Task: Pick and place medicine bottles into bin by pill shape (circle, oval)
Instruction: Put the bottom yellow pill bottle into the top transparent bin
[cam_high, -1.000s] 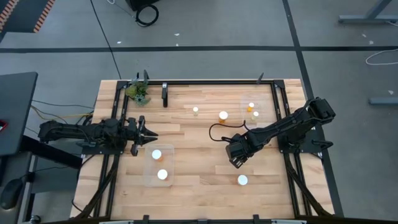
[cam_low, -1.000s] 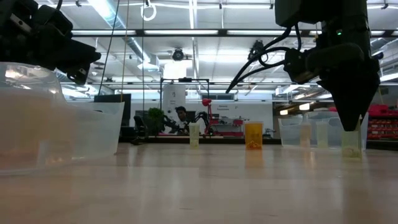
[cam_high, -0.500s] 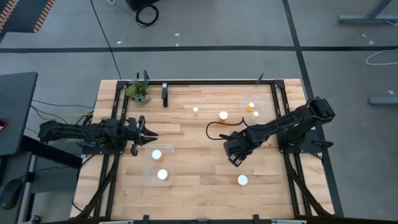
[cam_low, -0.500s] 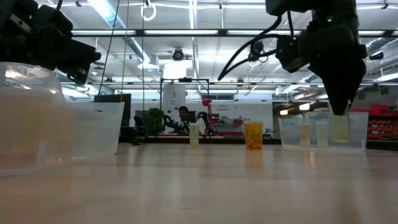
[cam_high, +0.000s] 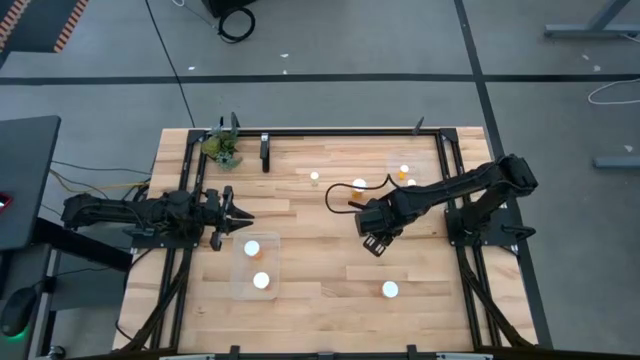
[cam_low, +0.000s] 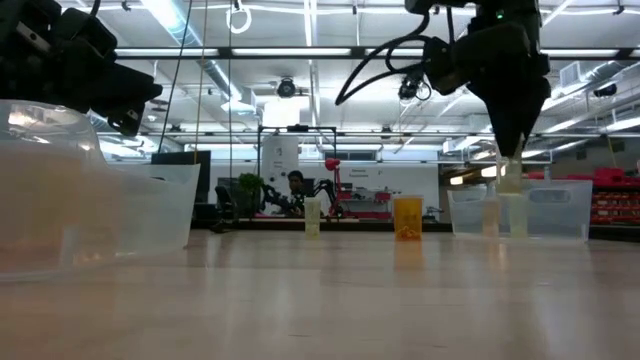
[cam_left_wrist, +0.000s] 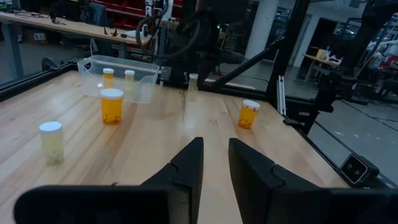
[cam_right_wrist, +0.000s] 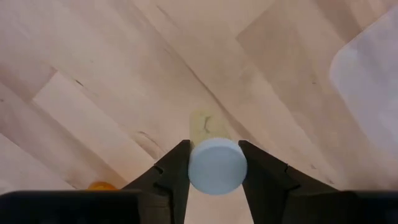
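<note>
My right gripper (cam_high: 373, 240) (cam_low: 512, 158) is over the middle right of the table, shut on a pale medicine bottle (cam_low: 510, 183) with a white cap (cam_right_wrist: 217, 165). My left gripper (cam_high: 240, 215) (cam_left_wrist: 214, 163) waits at the table's left, empty, with a narrow gap between its fingers. Loose bottles stand on their bases on the table (cam_high: 314, 177), (cam_high: 359, 185), (cam_high: 389, 290). A clear bin (cam_high: 243, 280) at the near left holds two bottles. A clear bin (cam_high: 392, 165) at the far right holds two more. My right gripper pinches the bottle's white cap (cam_right_wrist: 217, 165) between its two fingers, which come from above and point down. The bottle hangs upright below the fingertips (cam_low: 508, 150), lifted clear of the table.
A small green plant (cam_high: 222, 148) stands at the far left corner. A dark frame (cam_high: 350, 131) runs along the table's far edge and sides. Bare wood lies between the two bins (cam_high: 310, 230).
My right gripper has risen and gone toward the table's far edge and a little left, still shut on the pale bottle. The bottle, low by the table a second ago, now hangs well above it.
</note>
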